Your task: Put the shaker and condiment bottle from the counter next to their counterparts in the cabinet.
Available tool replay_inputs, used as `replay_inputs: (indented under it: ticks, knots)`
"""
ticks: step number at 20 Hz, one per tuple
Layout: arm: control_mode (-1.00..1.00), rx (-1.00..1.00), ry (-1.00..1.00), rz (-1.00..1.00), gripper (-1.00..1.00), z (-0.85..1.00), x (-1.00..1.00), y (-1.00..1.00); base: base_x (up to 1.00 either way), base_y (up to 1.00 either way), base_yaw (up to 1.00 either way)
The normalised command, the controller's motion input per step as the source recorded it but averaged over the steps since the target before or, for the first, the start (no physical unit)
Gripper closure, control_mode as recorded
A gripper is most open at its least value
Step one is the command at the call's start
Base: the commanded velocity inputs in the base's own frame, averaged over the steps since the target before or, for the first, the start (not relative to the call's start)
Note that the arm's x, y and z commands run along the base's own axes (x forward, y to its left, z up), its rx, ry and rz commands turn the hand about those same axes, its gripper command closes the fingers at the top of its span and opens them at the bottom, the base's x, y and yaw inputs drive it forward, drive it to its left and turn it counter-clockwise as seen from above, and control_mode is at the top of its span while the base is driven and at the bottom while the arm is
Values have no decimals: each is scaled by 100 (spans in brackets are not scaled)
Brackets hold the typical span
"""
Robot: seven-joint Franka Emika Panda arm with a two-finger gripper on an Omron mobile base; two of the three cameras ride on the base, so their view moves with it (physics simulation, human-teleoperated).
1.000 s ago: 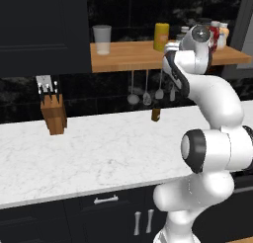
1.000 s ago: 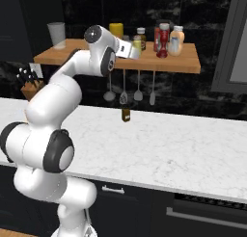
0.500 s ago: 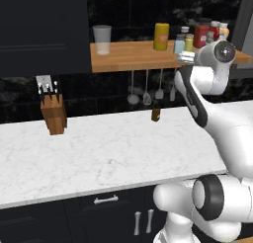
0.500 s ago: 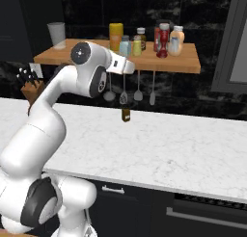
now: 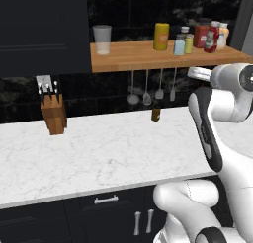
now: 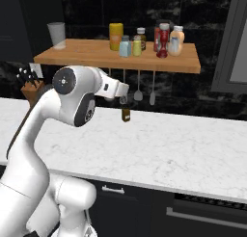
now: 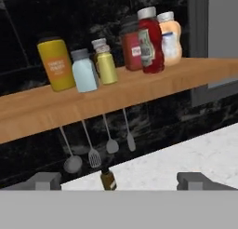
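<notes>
On the wooden cabinet shelf (image 7: 139, 86) the pale blue shaker (image 7: 84, 70) with a grey cap stands upright between a yellow canister (image 7: 56, 63) and a yellow-green jar (image 7: 105, 63). Further right is the red condiment bottle (image 7: 149, 39), beside a boxy red container (image 7: 132, 49) and a pale bottle (image 7: 169, 37). My gripper (image 7: 120, 181) is open and empty, below the shelf and back from it. From the base views the shaker (image 5: 179, 45) (image 6: 125, 46) and condiment bottle (image 5: 212, 38) (image 6: 164, 40) sit above my gripper (image 5: 191, 71) (image 6: 126, 90).
A slim dark brown bottle (image 5: 156, 113) stands at the back of the marble counter (image 5: 108, 153), under several hanging utensils (image 5: 147, 89). A knife block (image 5: 53, 116) is at the counter's left. A clear glass cup (image 5: 102, 39) stands at the shelf's left end.
My hand has drawn back and down from the shelf, leaving the shaker standing there. The jaws have widened a little. The arm has swung out toward the base.
</notes>
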Motion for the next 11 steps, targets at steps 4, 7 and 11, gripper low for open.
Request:
replay_inputs:
  ticks: [4, 7, 11]
  knots:
    - [-100, 6, -11, 0, -100, 20, -100, 0, 0, 0, 0]
    - [-100, 0, -25, 0, -100, 41, -100, 0, 0, 0, 0]
    - [-100, 0, -26, -1, -100, 23, -100, 0, 0, 0, 0]
